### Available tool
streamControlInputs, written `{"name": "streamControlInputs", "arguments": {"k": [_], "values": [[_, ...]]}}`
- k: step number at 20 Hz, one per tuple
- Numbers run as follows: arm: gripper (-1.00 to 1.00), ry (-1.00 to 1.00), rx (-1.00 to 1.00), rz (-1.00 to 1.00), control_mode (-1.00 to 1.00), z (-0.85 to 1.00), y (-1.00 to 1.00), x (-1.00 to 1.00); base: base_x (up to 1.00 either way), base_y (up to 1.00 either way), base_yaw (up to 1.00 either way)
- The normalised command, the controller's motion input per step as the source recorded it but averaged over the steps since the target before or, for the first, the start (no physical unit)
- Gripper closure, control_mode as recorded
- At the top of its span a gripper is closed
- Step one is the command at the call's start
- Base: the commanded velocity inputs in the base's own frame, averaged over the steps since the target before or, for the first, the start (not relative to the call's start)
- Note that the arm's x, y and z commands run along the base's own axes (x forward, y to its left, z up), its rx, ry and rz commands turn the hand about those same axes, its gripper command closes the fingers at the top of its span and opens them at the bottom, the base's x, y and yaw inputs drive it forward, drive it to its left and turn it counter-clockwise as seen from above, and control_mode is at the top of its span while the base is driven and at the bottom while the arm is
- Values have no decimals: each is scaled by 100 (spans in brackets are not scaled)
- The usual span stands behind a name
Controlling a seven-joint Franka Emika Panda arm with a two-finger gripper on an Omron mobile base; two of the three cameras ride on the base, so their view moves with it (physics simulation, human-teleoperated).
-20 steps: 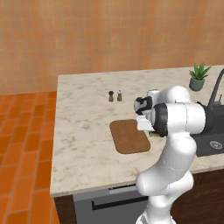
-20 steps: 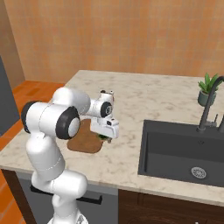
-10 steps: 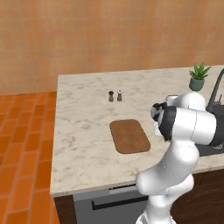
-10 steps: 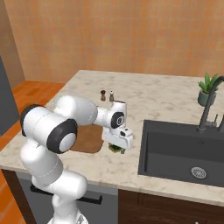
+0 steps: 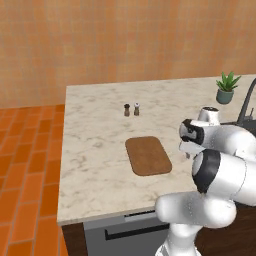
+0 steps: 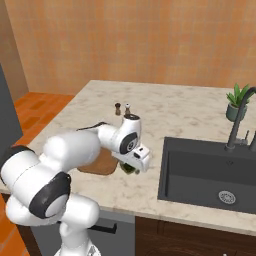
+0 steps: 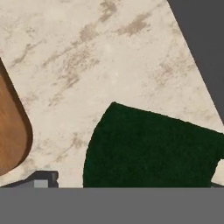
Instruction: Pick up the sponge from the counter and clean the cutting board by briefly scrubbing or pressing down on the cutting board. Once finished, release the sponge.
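Note:
The sponge (image 7: 148, 148), dark green on top, is still up at my gripper, above the marbled counter (image 7: 100, 57) between the cutting board (image 7: 11, 131) and the sink's edge. My gripper (image 7: 127, 183) hovers right over it, open, its fingertips (image 7: 41, 180) standing wide, with the sponge still at them and overlapping the right one. From the right base view the gripper (image 6: 131, 167) hangs low over the sponge (image 6: 131, 170), just right of the brown board (image 6: 97, 164). In the left base view the whole board (image 5: 148, 155) shows, with my gripper (image 5: 187, 153) past its right edge.
A dark sink (image 6: 210, 170) with a faucet (image 6: 237, 120) is sunk into the counter right of the sponge. Two small shakers (image 5: 131, 109) stand behind the board. A potted plant (image 5: 226, 87) sits at the back right. Orange tiled floor (image 5: 30, 165) lies beyond the counter's left edge.
My gripper carried the sponge off the board's right edge toward the sink and opened. The sponge is still at my gripper, off the counter.

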Motion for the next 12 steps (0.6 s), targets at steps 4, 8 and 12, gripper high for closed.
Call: {"name": "streamControlInputs", "arguments": {"k": [4, 8, 12], "values": [[-100, -61, -3, 15, -100, -18, 39, -37, 0, 0, 0], [-100, -39, -4, 19, -100, -7, 32, -19, 0, 0, 0], [-100, -30, -9, 32, -100, -3, 4, -41, 0, 0, 0]]}}
